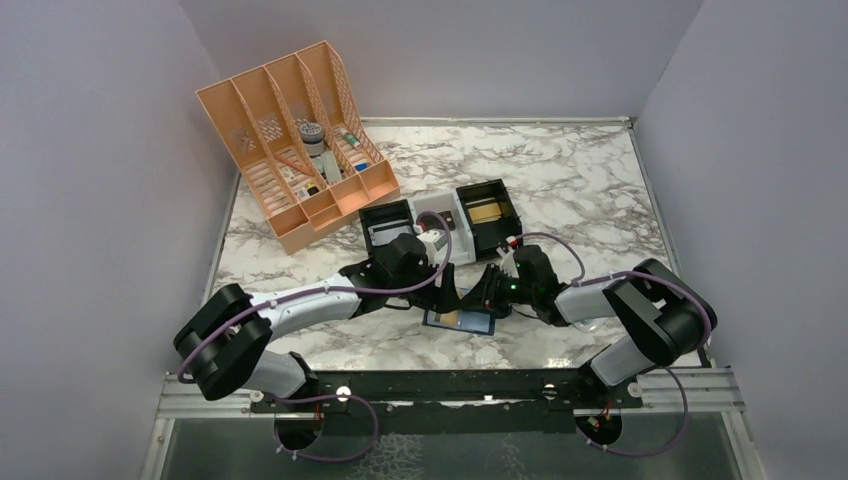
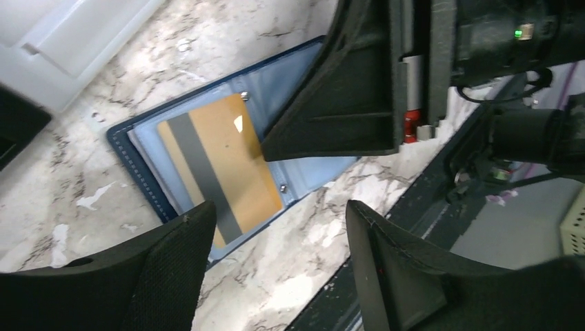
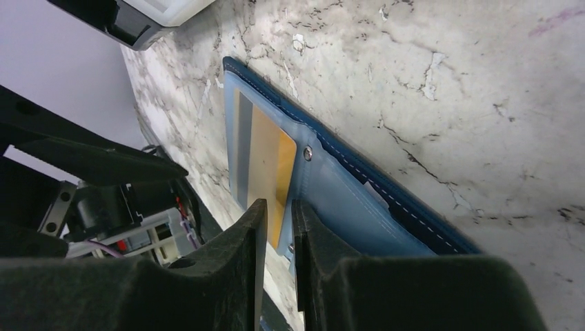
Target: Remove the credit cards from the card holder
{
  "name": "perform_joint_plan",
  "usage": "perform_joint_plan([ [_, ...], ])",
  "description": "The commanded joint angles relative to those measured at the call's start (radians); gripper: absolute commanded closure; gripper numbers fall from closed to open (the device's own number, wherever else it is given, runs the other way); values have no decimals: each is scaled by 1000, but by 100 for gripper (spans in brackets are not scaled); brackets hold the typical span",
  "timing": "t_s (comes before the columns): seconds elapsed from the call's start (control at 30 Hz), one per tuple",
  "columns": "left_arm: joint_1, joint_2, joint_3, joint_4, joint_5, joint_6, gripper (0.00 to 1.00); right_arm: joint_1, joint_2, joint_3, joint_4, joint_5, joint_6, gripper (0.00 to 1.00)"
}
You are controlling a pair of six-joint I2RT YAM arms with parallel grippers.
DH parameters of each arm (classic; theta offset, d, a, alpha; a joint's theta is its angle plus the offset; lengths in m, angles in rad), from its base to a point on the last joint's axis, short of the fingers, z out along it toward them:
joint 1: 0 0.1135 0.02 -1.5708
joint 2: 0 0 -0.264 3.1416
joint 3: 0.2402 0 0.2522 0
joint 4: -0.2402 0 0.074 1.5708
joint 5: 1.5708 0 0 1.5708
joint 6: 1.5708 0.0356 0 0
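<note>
Both arms are being held low and bent inward over the one card holder [image 1: 478,323], which is lying open and flat on the marble table [image 1: 600,180] near its front edge. The left gripper [image 2: 276,214] is being held wide apart and empty above it. The right gripper [image 3: 279,203] is being held nearly closed at the edge of the single gold credit card [image 2: 221,165] showing, and whether that card is being pinched cannot be told.

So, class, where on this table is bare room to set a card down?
Bare table right of the box trays, and behind them. Crowded around the card holder, where the left gripper and right gripper meet, and by the orange rack.
</note>
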Motion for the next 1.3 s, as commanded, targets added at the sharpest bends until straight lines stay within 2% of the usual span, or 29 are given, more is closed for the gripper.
perform_joint_plan([
  [0.0, -7, 26, 8, -40, -108, 20, 32, 4, 27, -22, 9, 48, 20, 80],
  [0.1, -12, 39, -6, -54, -147, 17, 39, 4, 18, -15, -16, 74, 19, 80],
  [0.23, -18, 47, -22, -48, -167, 17, 43, 3, 16, 10, -48, 71, -6, 80],
  [0.4, -27, 88, -9, -37, -172, 18, 59, 4, 7, 17, -58, 74, -15, 80],
  [0.7, -51, 155, -1, -17, -180, 8, 71, 3, 27, 37, -53, 47, -10, 79],
  [0.87, -61, 162, -12, -18, -186, 11, 76, 4, 37, 34, -22, 33, 7, 82],
  [1.0, -61, 150, -15, -44, -222, 9, 77, 3, 1, 34, -71, 67, -1, 86],
  [1.17, -61, 153, -1, -78, -255, 8, 77, 3, -10, 35, -95, 32, -12, 77],
  [1.27, -61, 160, 8, -85, -256, 12, 77, 4, -20, 10, -72, 24, 14, 76],
])
